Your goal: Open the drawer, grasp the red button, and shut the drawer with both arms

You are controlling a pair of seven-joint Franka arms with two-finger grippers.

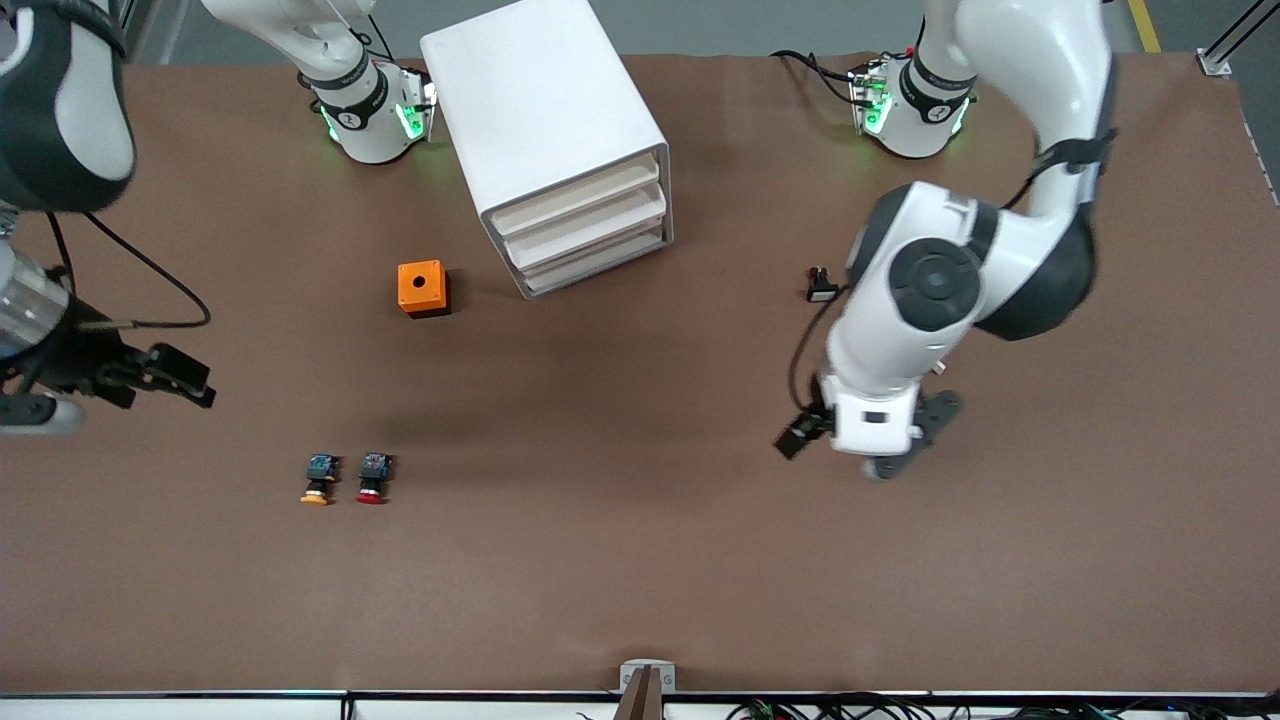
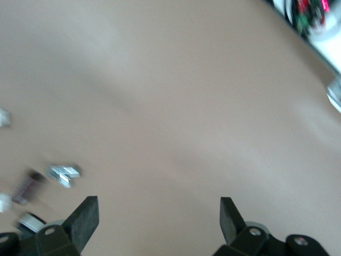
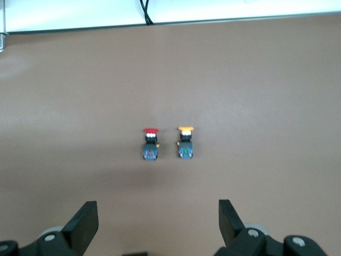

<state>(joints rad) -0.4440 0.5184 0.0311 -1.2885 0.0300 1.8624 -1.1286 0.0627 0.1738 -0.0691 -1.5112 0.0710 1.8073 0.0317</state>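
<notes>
Brown tabletop (image 1: 640, 560): carries every item.
Cabinet (image 1: 545, 130): white, drawers facing the front camera; the drawer (image 1: 585, 205) is closed.
Left gripper (image 1: 868, 432): over bare tabletop toward the left arm's end, jaws released, moving fast.
Right gripper (image 3: 158, 226): over bare tabletop, jaws released, aimed toward the buttons.
Orange box (image 1: 423, 288): beside the cabinet.
Button (image 1: 373, 478): red-capped, on the tabletop beside the orange-capped button (image 1: 318, 480), nearer the camera than the cabinet, not in any drawer.

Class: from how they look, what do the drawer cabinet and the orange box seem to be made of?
The cabinet: likely plastic, smooth matte white with rounded corners and no seams. The orange box: probably moulded plastic too, uniform bright colour, one round hole on top; painted metal cannot be ruled out.
</notes>
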